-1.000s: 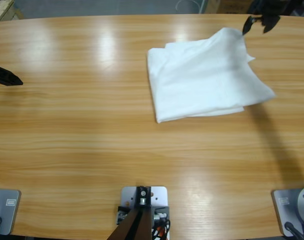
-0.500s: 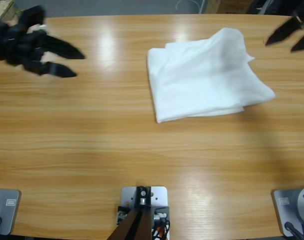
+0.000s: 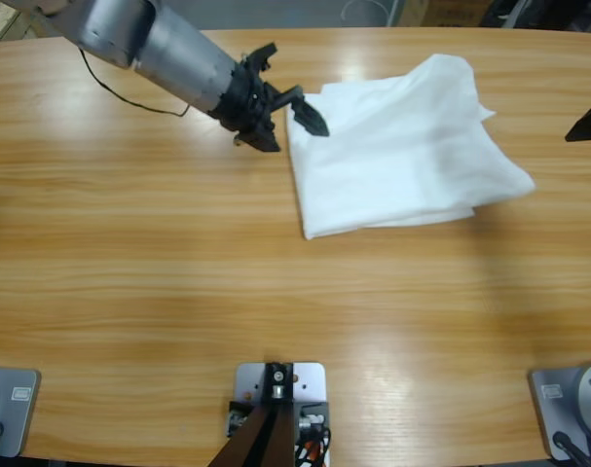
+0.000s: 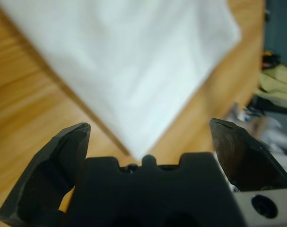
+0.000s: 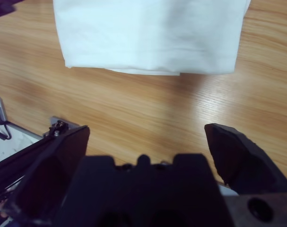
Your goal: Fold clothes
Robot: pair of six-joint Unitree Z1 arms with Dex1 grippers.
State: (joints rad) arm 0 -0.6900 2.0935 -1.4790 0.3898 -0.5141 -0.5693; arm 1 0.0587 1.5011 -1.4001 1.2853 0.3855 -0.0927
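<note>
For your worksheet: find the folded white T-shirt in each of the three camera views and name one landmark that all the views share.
High view: the T-shirt lies upper right of centre, the left gripper at its left corner.
Left wrist view: it fills the upper middle, one corner pointing down between the open jaws.
Right wrist view: it spans the top edge.
Shared landmark: the wooden table.

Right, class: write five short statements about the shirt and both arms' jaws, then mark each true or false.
1. The shirt lies folded on the table. True.
2. The left gripper is at the shirt's corner. True.
3. The left jaws are shut on cloth. False: they stand open, holding nothing.
4. The right gripper holds the shirt. False: open, apart from it.
5. Two shirts lie on the table. False: one.
</note>
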